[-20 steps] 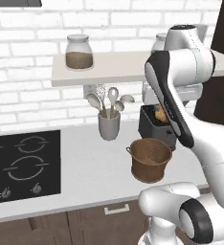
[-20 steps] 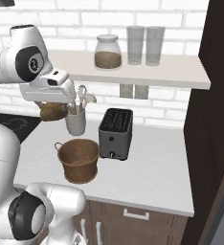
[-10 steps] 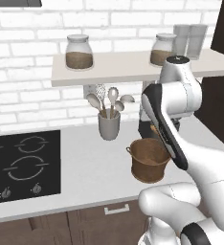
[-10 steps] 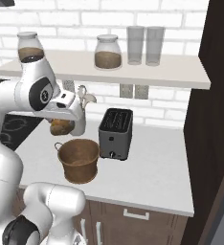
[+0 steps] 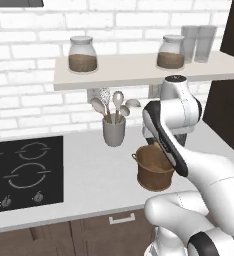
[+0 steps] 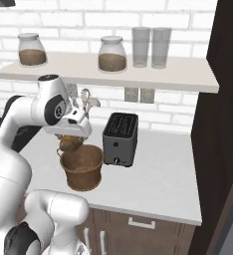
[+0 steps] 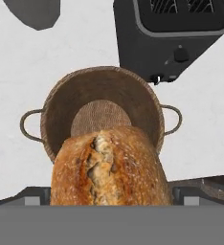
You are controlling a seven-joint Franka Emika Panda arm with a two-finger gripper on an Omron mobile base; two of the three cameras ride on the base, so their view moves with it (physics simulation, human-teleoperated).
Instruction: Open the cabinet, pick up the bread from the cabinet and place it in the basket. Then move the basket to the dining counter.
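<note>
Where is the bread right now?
The bread sits at the tool, just above the basket, left of the toaster in the right base view.

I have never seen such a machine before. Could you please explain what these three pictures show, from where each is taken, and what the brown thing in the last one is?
The white machine is a robot arm on a base that can drive, in a simulated kitchen. Two pictures come from cameras on the base, behind the arm to its left and right. The third comes from a camera on the hand, looking down.

On the counter stand a woven basket, a dark toaster and a grey cup of utensils. Jars and glasses stand on the shelf.

The brown thing is the bread, between the fingers of the gripper, just above the basket. The fingers stand wide; whether they grip it or have just let go, I cannot tell.
</note>
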